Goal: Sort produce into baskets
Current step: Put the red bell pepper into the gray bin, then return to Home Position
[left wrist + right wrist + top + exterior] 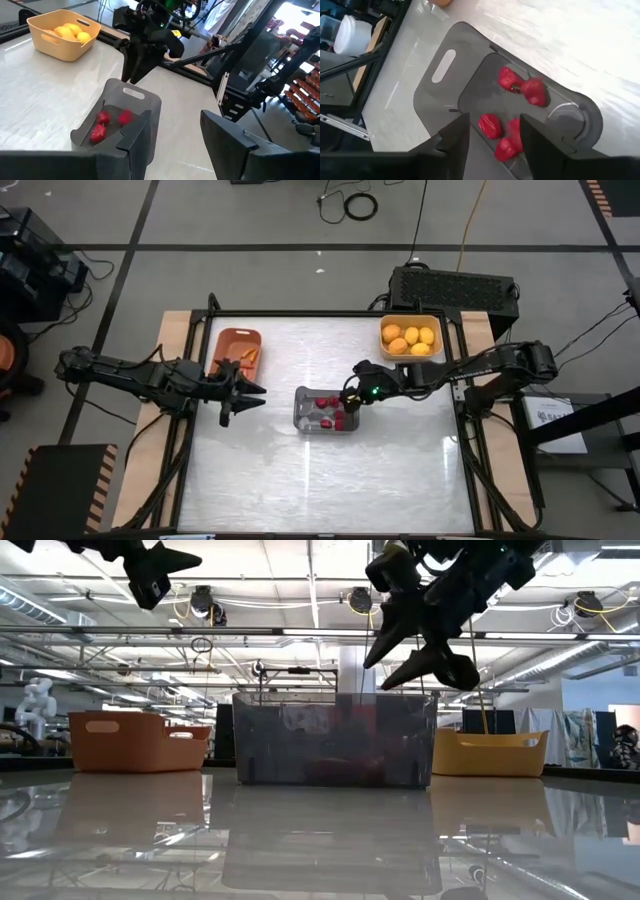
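The grey translucent basket stands at the table's middle with several red berries on its floor. My right gripper hangs open just above the basket's right end, fingers pointing down, holding nothing; it also shows in the right wrist view and the low view. My left gripper is open and empty, in the air left of the grey basket. The terracotta basket holds orange carrot sticks. The yellow basket holds yellow-orange fruits.
The three baskets stand apart on the white tabletop, with bare table on the near half. A black box sits beyond the table's far right corner. Dark frame rails run along the table's sides.
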Available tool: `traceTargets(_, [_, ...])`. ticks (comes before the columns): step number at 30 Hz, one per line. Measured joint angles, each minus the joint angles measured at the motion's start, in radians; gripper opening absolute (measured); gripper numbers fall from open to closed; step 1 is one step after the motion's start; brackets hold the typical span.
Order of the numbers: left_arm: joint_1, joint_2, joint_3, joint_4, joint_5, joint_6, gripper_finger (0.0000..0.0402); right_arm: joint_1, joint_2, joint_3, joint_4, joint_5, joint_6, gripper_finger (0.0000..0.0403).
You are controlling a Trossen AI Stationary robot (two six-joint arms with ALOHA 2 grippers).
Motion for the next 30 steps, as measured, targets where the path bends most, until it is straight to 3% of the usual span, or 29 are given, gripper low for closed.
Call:
traceTargets(9, [0.000, 0.000, 0.000, 0.006, -0.039, 0.014, 0.0176, -0.038, -0.008, 0.065, 0.006, -0.095, -0.135, 0.0182])
traceTargets(19, [0.000, -0.016, 0.000, 0.074, -0.056, 0.018, 0.0176, -0.050, -0.011, 0.306, -0.025, -0.100, -0.408, 0.0182])
traceTargets(24, [0.000, -0.061, 0.000, 0.112, -0.085, 0.033, 0.0176, -0.050, -0.025, 0.427, -0.123, -0.100, -0.555, 0.0183])
traceTargets(30, [0.002, -0.153, 0.000, 0.098, -0.106, 0.052, 0.0176, -0.050, -0.107, 0.462, -0.294, 0.043, -0.672, 0.0183])
